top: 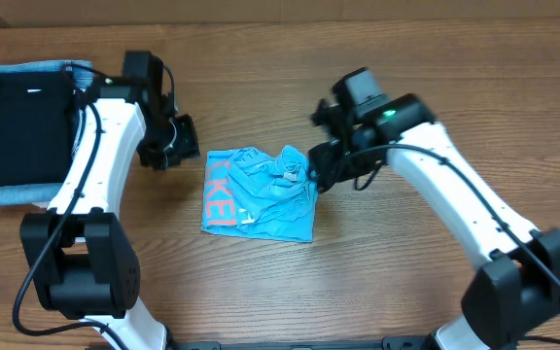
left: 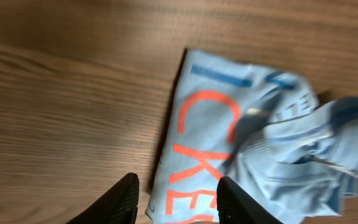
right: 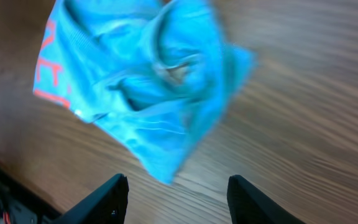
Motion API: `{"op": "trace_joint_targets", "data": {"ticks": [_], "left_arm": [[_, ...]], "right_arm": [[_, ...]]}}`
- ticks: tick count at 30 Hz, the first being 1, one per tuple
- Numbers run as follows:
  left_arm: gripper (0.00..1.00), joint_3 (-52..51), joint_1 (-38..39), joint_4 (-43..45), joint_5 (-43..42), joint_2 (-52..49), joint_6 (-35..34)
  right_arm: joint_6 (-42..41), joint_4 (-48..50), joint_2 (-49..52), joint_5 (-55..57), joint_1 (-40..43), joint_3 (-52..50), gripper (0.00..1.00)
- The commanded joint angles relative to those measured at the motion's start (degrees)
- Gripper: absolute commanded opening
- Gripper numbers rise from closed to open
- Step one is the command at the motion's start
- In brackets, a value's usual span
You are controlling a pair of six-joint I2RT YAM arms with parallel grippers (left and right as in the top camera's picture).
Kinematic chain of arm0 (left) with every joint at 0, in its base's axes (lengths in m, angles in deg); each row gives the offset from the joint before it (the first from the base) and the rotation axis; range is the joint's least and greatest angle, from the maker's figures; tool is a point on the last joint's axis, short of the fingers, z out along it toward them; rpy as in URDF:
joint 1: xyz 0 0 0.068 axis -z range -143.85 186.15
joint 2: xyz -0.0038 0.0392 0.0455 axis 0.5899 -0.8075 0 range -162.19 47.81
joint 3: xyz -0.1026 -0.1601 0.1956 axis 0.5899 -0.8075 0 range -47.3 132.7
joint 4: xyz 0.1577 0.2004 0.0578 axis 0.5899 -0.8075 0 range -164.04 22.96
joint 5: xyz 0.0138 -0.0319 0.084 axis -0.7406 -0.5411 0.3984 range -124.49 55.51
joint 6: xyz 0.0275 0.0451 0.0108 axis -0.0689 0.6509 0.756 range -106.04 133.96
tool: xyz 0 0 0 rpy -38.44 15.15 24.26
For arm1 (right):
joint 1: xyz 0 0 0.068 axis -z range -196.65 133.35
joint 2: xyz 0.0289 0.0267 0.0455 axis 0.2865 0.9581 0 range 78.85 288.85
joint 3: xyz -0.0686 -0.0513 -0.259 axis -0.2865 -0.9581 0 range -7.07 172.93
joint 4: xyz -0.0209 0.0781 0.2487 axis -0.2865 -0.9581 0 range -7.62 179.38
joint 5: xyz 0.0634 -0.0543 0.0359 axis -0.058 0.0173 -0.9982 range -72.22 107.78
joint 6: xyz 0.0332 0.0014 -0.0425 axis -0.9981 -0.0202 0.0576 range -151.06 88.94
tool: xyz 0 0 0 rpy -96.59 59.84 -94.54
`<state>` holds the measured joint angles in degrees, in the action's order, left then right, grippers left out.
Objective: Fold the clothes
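Observation:
The clothes (top: 259, 199), a sky-blue T-shirt with coral lettering, lie folded into a small rectangle at the table's middle, with a bunched lump at the far right corner. My left gripper (top: 176, 146) hovers open just left of the shirt and holds nothing. In the left wrist view the shirt (left: 260, 137) and its lettered edge show beyond the left gripper (left: 176, 202). My right gripper (top: 317, 167) is at the shirt's far right corner. It is open in the right wrist view (right: 179, 199), with the blurred shirt (right: 154, 81) lying beyond its fingertips and nothing held.
A folded black garment (top: 22, 126) lies on a folded denim-blue one (top: 8, 197) at the far left edge, behind the left arm. Bare wooden table (top: 406, 282) surrounds the shirt on all sides.

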<state>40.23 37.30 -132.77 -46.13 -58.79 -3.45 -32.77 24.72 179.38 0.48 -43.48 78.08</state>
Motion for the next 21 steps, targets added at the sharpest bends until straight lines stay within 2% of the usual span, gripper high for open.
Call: {"op": "trace_joint_targets", "data": {"ticks": [1, 3, 12, 18, 20, 21], "left_arm": [[0.44, -4.98, 0.48, 2.01, -3.04, 1.05, 1.18], [0.44, -7.52, 0.52, 3.37, -3.43, 1.05, 1.16], [0.47, -15.45, 3.54, 11.56, -3.21, 0.98, 1.11], [0.47, -17.90, 4.26, 12.94, -2.80, 0.98, 1.11], [0.47, -18.47, 4.66, 13.57, -2.82, 0.96, 1.07], [0.47, -18.64, 4.81, 13.79, -2.82, 0.96, 1.09]], "right_arm": [[0.04, 2.62, 1.92, -1.66, -3.48, -0.55, 0.57], [0.07, 4.55, 3.19, 0.74, -5.53, -0.55, 0.61], [0.26, 8.79, 7.52, 4.85, -9.11, -0.57, 0.63], [0.26, 8.79, 10.69, 4.59, -9.11, -0.57, 0.60], [0.26, 8.85, 11.52, 4.59, -9.11, -0.57, 0.54], [0.26, 8.87, 11.67, 4.59, -9.11, -0.57, 0.48]]}}
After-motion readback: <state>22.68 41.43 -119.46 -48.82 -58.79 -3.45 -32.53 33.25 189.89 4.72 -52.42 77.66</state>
